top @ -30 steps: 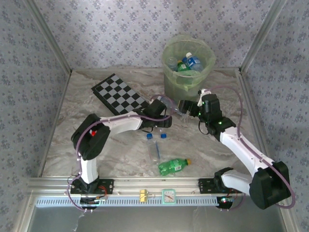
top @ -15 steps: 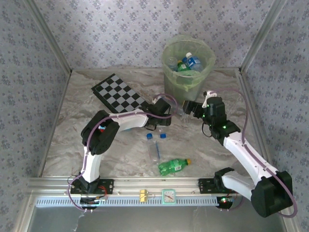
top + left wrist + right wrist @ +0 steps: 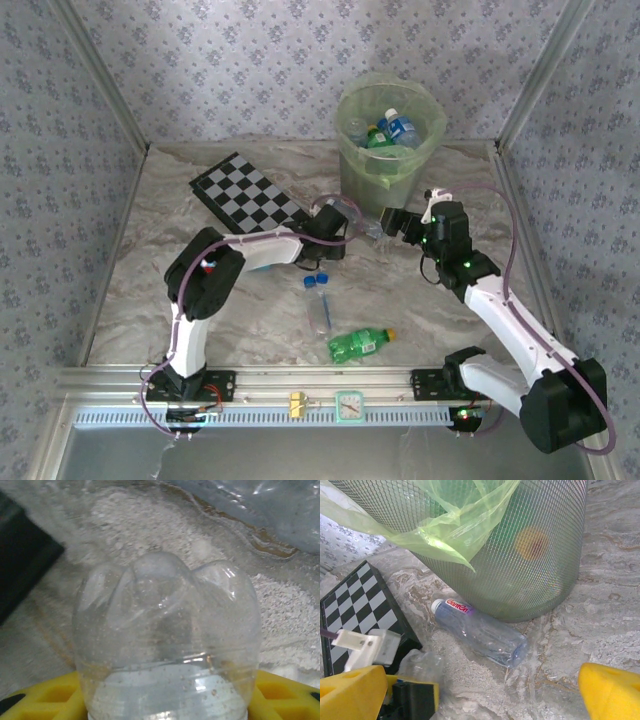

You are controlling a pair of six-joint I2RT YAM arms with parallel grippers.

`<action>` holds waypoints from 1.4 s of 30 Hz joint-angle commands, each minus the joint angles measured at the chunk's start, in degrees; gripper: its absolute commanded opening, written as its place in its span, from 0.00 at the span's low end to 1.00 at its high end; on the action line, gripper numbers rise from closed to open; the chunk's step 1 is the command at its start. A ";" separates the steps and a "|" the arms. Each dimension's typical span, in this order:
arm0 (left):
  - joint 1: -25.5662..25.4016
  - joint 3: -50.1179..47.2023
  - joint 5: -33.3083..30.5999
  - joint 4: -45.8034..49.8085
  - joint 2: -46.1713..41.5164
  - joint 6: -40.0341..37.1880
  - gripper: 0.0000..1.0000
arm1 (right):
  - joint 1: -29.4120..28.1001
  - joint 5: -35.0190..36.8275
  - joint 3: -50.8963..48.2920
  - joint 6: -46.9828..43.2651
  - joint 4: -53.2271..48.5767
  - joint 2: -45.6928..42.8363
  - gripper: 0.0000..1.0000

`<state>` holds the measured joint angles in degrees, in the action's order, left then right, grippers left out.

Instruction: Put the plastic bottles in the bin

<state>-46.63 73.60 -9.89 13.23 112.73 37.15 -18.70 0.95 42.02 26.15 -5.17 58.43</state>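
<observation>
Left end effector (image 3: 338, 234) reaches across the worktop (image 3: 200, 290) to the foot of the bin (image 3: 360, 175). Its wrist view shows a clear bottle (image 3: 165, 630) base-on between the yellow fingers (image 3: 42, 697), which lie against both of its flanks, so the grip looks closed on it. Right end effector (image 3: 393, 222) hovers just to the right, near the bin's base, its yellow fingers (image 3: 609, 690) spread wide with nothing between them.

The bin stands at the far side of the worktop, lined with a thin green bag (image 3: 455, 525) that drapes over the rim. From above, several bottles lie inside: clear blue-labelled bottles (image 3: 402, 128) and at least one green-bodied bottle (image 3: 377, 139). How many there are cannot be told. Through the mesh wall in the right wrist view, a green blur and a yellow cap (image 3: 532, 542) show faintly.

A labelled bottle (image 3: 480, 629), clear with a red-lettered white label, lies on its side touching the bin's foot. Nearer the arms, two blue caps (image 3: 317, 281) sit side by side; the clear bodies attached to them are hard to separate from the marbled worktop. A green bottle (image 3: 358, 345) with a yellow cap lies near the front edge. A checkered board (image 3: 245, 195) lies left of the bin, its near corner covered by the left arm. The held bottle's cap end is cut off by the lower edge of the left wrist view.
</observation>
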 commanded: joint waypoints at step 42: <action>12.83 84.09 23.98 10.96 23.60 -17.81 0.59 | 1.54 -0.04 -3.47 1.84 -0.28 -5.34 1.00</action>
<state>-34.44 154.36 12.56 26.85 135.39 15.97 -17.58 0.67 39.03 27.68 -4.95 53.89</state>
